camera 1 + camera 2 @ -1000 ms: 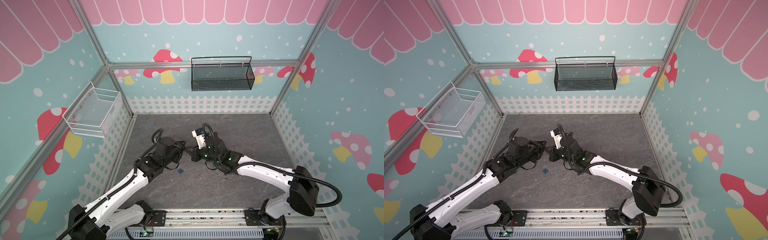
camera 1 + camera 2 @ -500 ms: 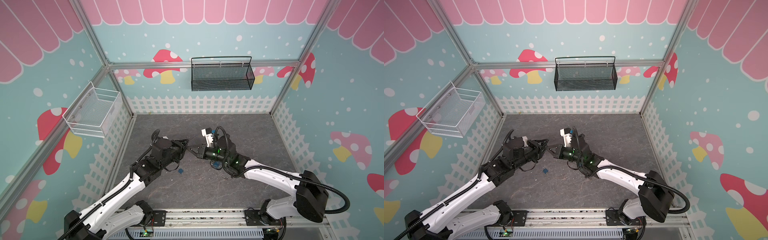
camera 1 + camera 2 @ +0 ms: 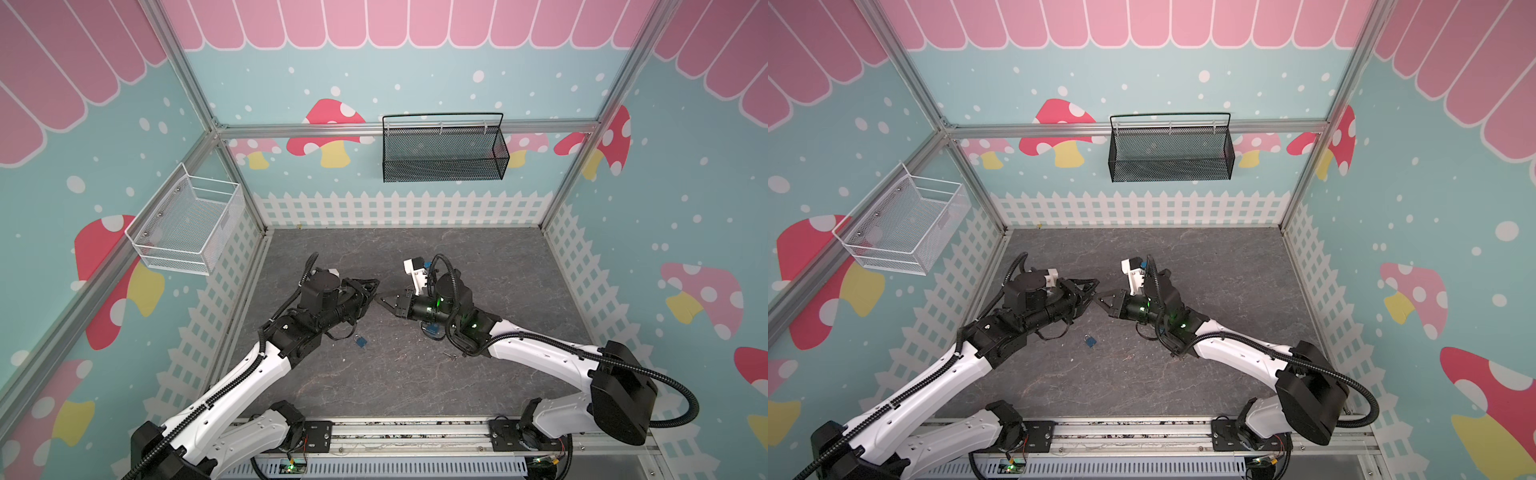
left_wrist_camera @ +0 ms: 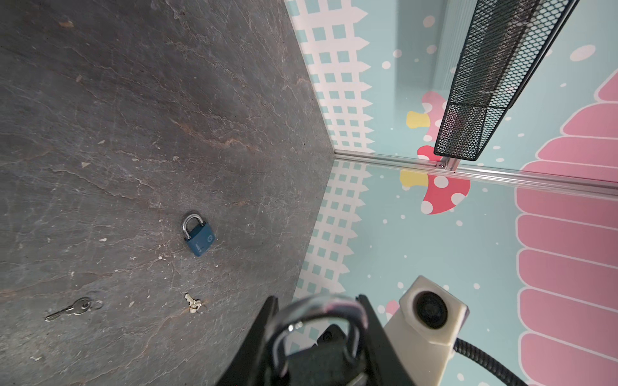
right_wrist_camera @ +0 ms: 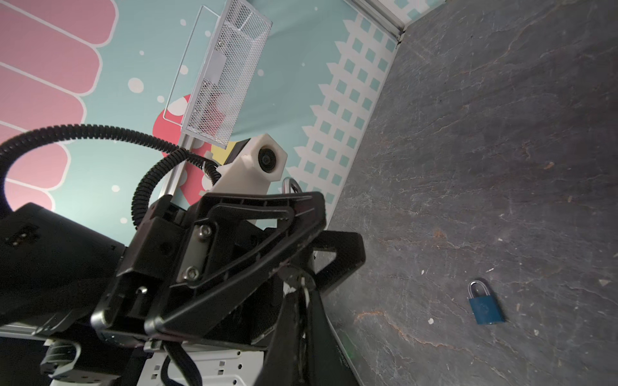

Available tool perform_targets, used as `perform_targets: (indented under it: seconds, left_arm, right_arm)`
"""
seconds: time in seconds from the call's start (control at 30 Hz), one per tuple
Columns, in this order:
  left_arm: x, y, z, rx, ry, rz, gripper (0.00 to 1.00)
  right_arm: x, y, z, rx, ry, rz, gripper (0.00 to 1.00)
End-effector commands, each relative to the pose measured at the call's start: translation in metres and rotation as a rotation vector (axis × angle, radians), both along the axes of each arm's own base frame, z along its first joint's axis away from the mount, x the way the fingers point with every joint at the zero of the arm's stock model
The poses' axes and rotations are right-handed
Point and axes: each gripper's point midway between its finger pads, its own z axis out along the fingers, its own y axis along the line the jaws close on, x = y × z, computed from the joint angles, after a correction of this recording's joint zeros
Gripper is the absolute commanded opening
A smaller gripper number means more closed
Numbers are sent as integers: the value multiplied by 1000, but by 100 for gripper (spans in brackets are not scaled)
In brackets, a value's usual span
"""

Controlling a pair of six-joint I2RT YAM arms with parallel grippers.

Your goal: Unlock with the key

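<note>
My left gripper (image 3: 371,289) (image 3: 1092,286) is shut on a padlock. In the left wrist view its silver shackle (image 4: 351,309) arches between the fingers, at the left gripper (image 4: 317,300); the dark body shows below it. The shackle's top (image 5: 290,185) also peeks over the left gripper in the right wrist view. My right gripper (image 3: 381,300) (image 3: 1100,300) (image 5: 301,300) is shut on a small key (image 5: 297,279), whose head sticks out at the fingertips. In both top views the two grippers meet tip to tip above the grey floor. The keyhole is hidden.
A loose blue padlock (image 3: 360,341) (image 3: 1089,340) (image 5: 483,307) lies on the floor below the grippers. Another blue padlock (image 4: 198,235) and two loose keys (image 4: 72,309) (image 4: 193,302) lie near the right arm. A black basket (image 3: 442,149) and a white basket (image 3: 183,224) hang on the walls.
The right wrist swung to the right and the left wrist drew slightly back early in the second. The fingertips stay close together; both grips are unchanged.
</note>
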Motion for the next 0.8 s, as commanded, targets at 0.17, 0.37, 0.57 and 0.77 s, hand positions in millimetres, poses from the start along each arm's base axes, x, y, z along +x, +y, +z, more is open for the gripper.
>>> perform_targets:
  seconds: [0.17, 0.37, 0.57, 0.77]
  left_arm:
    - [22, 51, 21, 203, -153, 106, 0]
    - [21, 56, 13, 471, -312, -10, 0]
    - [12, 30, 11, 674, -580, -223, 0]
    - [-12, -18, 11, 856, -941, -404, 0]
  right_arm:
    - [6, -36, -40, -215, -99, -96, 41]
    - [12, -61, -29, -424, -247, -113, 60]
    - [21, -74, -19, -576, -319, -70, 67]
    - [20, -71, 4, -636, -390, -7, 71]
